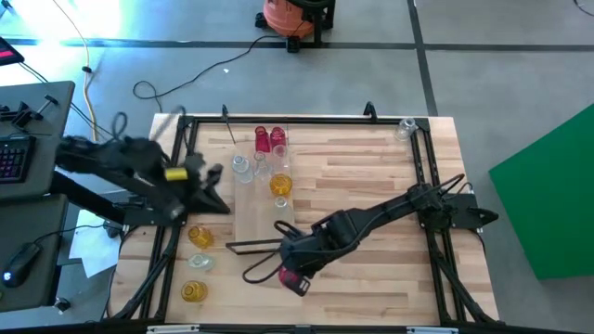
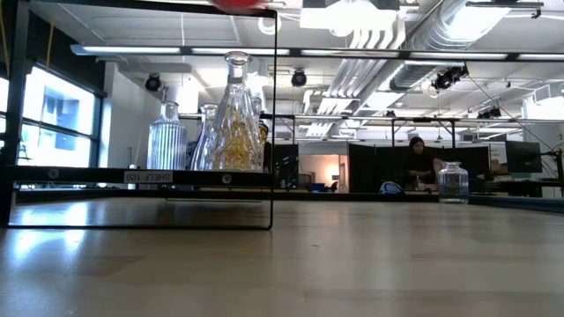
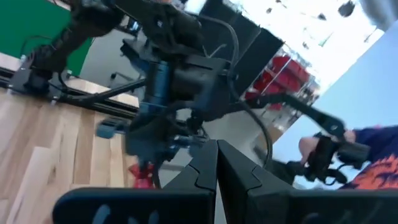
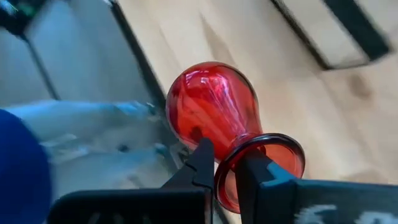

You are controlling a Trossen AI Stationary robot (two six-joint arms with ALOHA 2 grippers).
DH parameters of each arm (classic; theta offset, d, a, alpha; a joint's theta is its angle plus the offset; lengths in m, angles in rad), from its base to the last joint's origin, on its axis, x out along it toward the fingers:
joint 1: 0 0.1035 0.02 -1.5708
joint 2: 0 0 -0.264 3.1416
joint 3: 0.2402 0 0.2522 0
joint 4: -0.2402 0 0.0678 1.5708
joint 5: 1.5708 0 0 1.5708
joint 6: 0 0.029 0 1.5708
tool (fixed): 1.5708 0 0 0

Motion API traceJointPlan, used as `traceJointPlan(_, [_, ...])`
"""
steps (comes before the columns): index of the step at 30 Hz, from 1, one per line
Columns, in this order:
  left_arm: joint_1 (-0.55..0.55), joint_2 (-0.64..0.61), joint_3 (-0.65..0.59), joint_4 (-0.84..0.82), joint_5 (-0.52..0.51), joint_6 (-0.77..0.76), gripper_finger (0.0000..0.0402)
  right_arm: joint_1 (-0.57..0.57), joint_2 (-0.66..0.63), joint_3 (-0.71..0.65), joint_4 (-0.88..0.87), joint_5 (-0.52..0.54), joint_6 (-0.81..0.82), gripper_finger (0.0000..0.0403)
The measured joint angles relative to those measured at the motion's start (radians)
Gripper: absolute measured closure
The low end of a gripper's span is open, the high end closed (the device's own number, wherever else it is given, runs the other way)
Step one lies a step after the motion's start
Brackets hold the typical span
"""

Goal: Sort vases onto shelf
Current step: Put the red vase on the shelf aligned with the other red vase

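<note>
The shelf [image 1: 264, 199] lies on the table [image 1: 371, 186] left of centre, with several vases [image 1: 269, 141] on its far half. Three more vases [image 1: 198, 263] stand on the table to its left. The right hand [image 1: 290, 276] holds a vase [image 4: 214, 109] near the shelf's near end. One vase [image 1: 406, 127] stands at the far right corner.

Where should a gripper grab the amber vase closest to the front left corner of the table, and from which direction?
Probably by the narrow neck, coming straight down from above. The amber vase stands upright and alone near the table's front left corner, its mouth facing up, so the neck is free all round. The clear vase stands apart behind it, leaving room for open fingers.
</note>
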Motion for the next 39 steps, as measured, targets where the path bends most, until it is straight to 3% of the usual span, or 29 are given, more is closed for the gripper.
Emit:
traceJointPlan(6, [-0.254,0.216,0.191,-0.017,-0.293,0.048,0.0401,0.000,-0.023,0.000,-0.121,-0.034,-0.162,0.0395])
traceJointPlan(11, [-0.447,0.323,0.321,-0.059,-0.631,0.054,0.0401,0.000,-0.050,0.000,-0.123,-0.040,-0.272,0.0395])
traceJointPlan(15, [-0.569,0.383,0.338,-0.112,-0.874,-0.026,0.0401,-0.007,-0.058,0.000,-0.122,-0.061,-0.351,0.0395])
traceJointPlan(20, [-0.681,0.451,0.339,-0.229,-1.067,-0.245,0.0401,-0.009,-0.059,0.000,-0.116,-0.083,-0.409,0.0395])
traceJointPlan(34, [-0.722,0.683,0.339,-0.592,-1.100,-0.700,0.0401,-0.014,-0.051,-0.062,-0.035,-0.070,-0.439,0.0395])
traceJointPlan(39, [-0.705,0.746,0.339,-0.639,-1.000,-0.758,0.0401,-0.014,-0.043,-0.181,0.037,-0.066,-0.408,0.0395])
